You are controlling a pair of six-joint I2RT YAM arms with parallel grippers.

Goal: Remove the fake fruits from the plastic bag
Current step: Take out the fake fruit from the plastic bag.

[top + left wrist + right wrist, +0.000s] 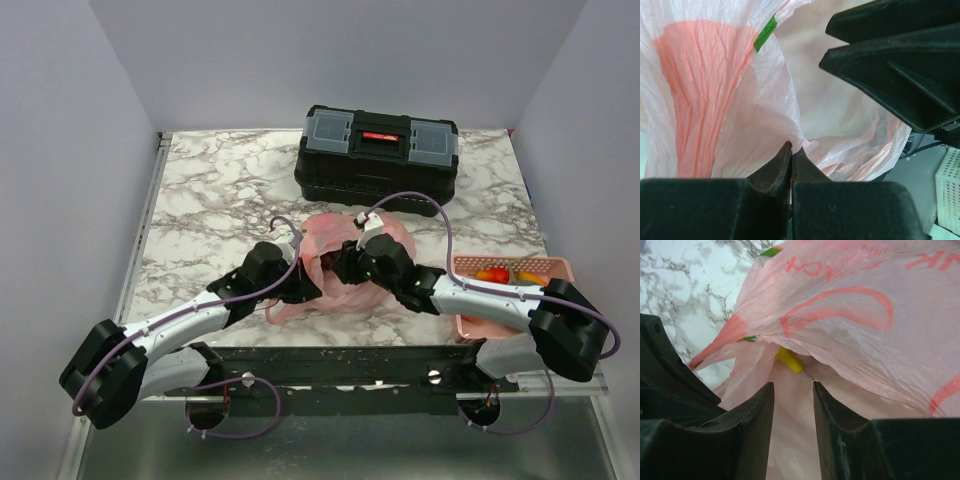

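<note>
The crinkled pink plastic bag (pixel 345 262) lies in the middle of the marble table. My left gripper (pixel 791 150) is shut on a fold of the bag's edge (pixel 765 115) and holds it up. My right gripper (pixel 793 385) reaches into the bag's mouth with its jaws apart; only pink film (pixel 792 430) shows between them. Just beyond its fingertips, under the bag's upper layer (pixel 850 305), the yellow handle of a small tool (pixel 788 360) shows with a thin metal shaft. The rest of the bag's contents are hidden.
A rigid pink basket (pixel 515 265) at the right holds a red fruit (pixel 497 274) and an orange one (pixel 530 278). A black toolbox (pixel 378 152) stands behind the bag. The right gripper's body (pixel 900 65) fills the left wrist view's upper right.
</note>
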